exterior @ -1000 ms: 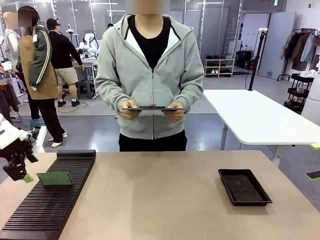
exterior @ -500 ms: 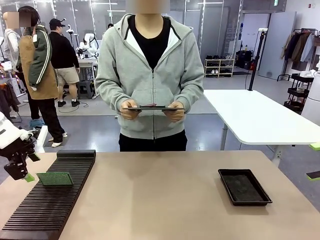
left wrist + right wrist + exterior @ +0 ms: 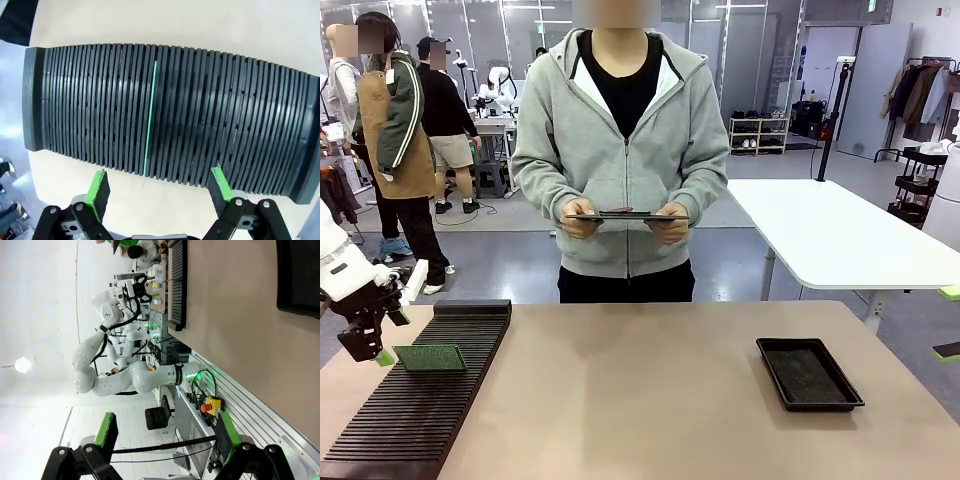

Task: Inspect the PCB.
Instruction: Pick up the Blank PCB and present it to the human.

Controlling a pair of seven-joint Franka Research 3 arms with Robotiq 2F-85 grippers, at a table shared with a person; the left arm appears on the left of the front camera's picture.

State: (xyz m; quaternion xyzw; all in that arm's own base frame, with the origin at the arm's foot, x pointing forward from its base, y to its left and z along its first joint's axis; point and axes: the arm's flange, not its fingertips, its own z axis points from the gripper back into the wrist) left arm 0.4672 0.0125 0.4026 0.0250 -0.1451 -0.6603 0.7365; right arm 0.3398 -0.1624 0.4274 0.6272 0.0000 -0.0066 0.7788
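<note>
Nudging L gripper [image 3: 375,352] a touch toward the PCB [image 3: 430,357] and barely changing height vs. a sec ago, working in from the left-edge side of the tabletop [image 3: 640,400]. Not gripping yet: keeping jaws spread wide, holding nothing, w/ pads [image 3: 99,186] flanking bare space just short of the board's near end in the wrist view. Leaving the PCB untouched, standing upright on edge in one slot of the black slotted rack [image 3: 420,420] along the tabletop's left edge, and reading it as a thin green line across the ribs from the wrist cam. Judging this as lining up for the pick, inspection not begun: probably needing to advance until the pads sit either side of the board, then pinch. Risking a bump on the ribs or a tipped board, since sitting slightly off the mid-gap. Keeping R gripper [image 3: 166,437] parked, likewise wide apart and empty. Also seeing a shallow black tray [image 3: 808,373] near the right edge. Noting a person [image 3: 620,140] in a grey hoodie at the far edge, holding a dark flat panel [image 3: 625,215] level w/ both hands [image 3: 578,222]. Beyond, making out a white table [image 3: 830,235], shelving [image 3: 758,135], other people [image 3: 395,120] in an open workshop-type room.
</note>
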